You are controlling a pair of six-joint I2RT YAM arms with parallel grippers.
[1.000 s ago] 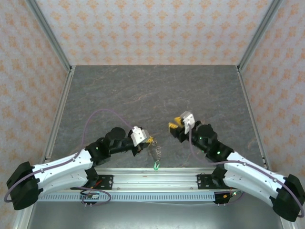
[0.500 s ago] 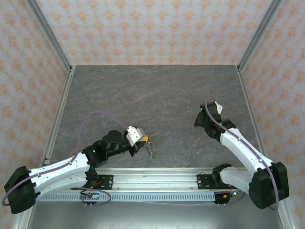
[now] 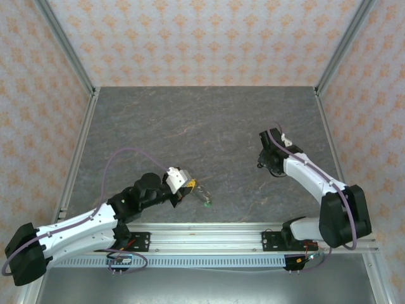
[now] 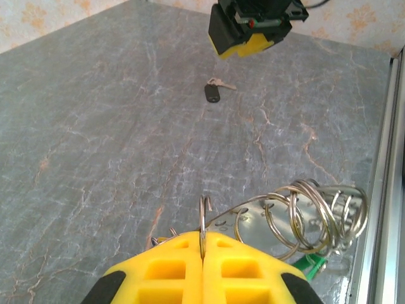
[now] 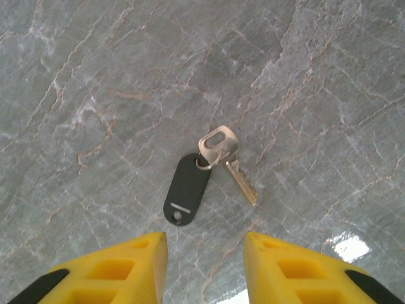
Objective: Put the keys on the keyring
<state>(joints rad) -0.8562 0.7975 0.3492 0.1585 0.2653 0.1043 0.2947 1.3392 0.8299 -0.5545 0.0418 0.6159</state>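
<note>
Since the earlier top view, the right arm has swung away from the middle of the frame and is now reaching over the right-centre. The left arm has kept its ring bundle roughly in place, toward lower centre.

We are finding the keyring (image 4: 304,212) at the lower right of the left wrist view. It is a bundle of thin, bright steel wire loops, overlapping and springy-looking, with a green key (image 4: 311,267) showing beneath it. The left gripper (image 4: 202,246) is pinching one loop edge-on between fully closed yellow fingers.

The loose key (image 5: 229,158) is lying flat at the centre of the right wrist view. It has a pale metal blade and a slotted head, and a small ring is linking it to a dark tag (image 5: 187,188), a smooth matte oval. The right gripper (image 5: 205,253) is hovering above it at the bottom of that frame, jaws standing apart and holding nothing. The table (image 5: 95,76) is showing a grey, veined, stone-like surface with some sheen.

We are flagging these risks:
- The thin key may skate across the hard, smooth surface as the fingertips close.
- The jaws may catch the tag alone, leaving the key swinging.
- The left grip on a single wire is narrow, so the loop may twist or slip under threading pressure.
- The tangled loops may be hiding any open end.
</note>
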